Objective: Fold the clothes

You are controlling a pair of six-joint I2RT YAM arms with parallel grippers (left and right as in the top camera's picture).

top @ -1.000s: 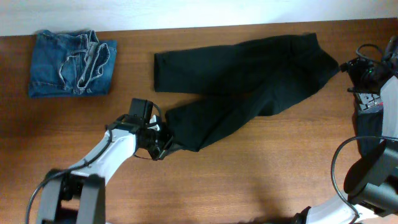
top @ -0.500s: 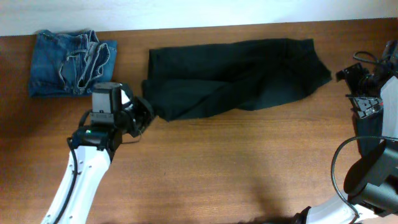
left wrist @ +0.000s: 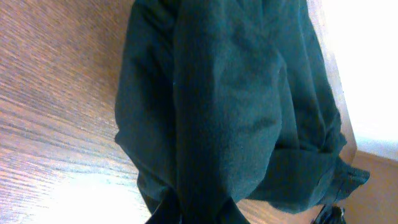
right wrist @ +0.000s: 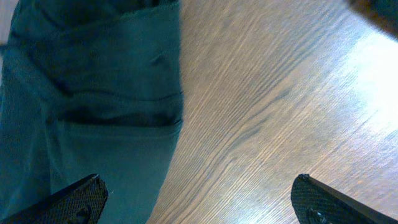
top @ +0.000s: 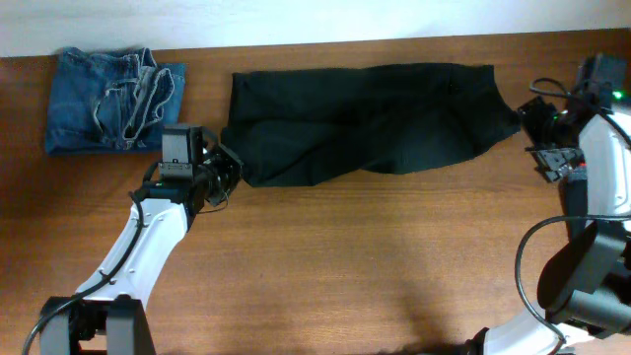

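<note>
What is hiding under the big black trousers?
The soft black long trousers lie on the brown wooden table, and one leg seems laid over the other. Anything else beneath the cloth is covered.

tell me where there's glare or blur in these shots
Left wrist: glare whitens the table at lower left, and the black trousers look teal. Right wrist: glare on the table at upper right, same tint. Overhead: even light, no glare.

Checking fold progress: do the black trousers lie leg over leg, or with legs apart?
Leg over leg: the black trousers lie as one long band, layers overlapping, not exactly aligned.
</note>
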